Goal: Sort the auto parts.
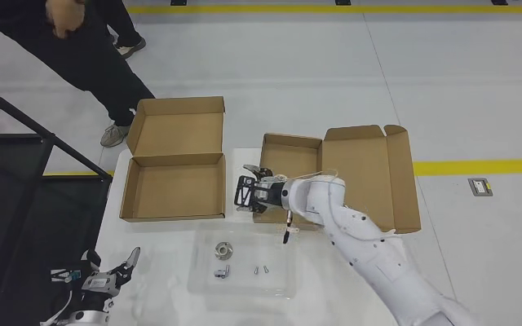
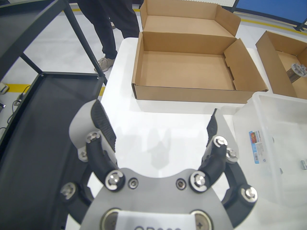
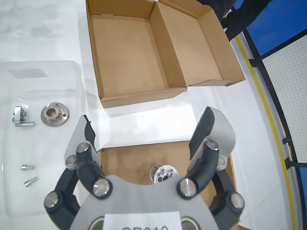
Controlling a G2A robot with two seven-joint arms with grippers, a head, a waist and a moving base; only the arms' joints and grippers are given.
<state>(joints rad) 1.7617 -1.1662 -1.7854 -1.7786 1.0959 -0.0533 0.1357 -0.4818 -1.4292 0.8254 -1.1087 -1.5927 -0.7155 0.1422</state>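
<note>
Right gripper [image 3: 147, 123]: fingers apart, empty, hovering over right-hand box [image 1: 294, 159] edge; toothed metal part [image 3: 164, 173] inside below. Left gripper [image 2: 156, 116]: fingers apart, empty, raised above left table edge. Flange [image 3: 54, 114], bracket [image 3: 20, 118], bolts [image 3: 27, 168] in clear tray [image 3: 60, 77].

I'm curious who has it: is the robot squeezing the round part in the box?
No, the right gripper is open; the round part lies in the cardboard box beneath it.

Matt brown cardboard boxes [image 1: 175, 189], smooth translucent plastic bin [image 2: 268, 111], dull machined metal flange [image 3: 54, 114], brighter metal bracket [image 3: 21, 119], two small shiny bolts [image 3: 27, 168], glossy white tabletop [image 2: 168, 120], ribbed matt black rubbery pads [image 3: 202, 130] and smooth grey shells on the right gripper [image 3: 147, 119]
</note>
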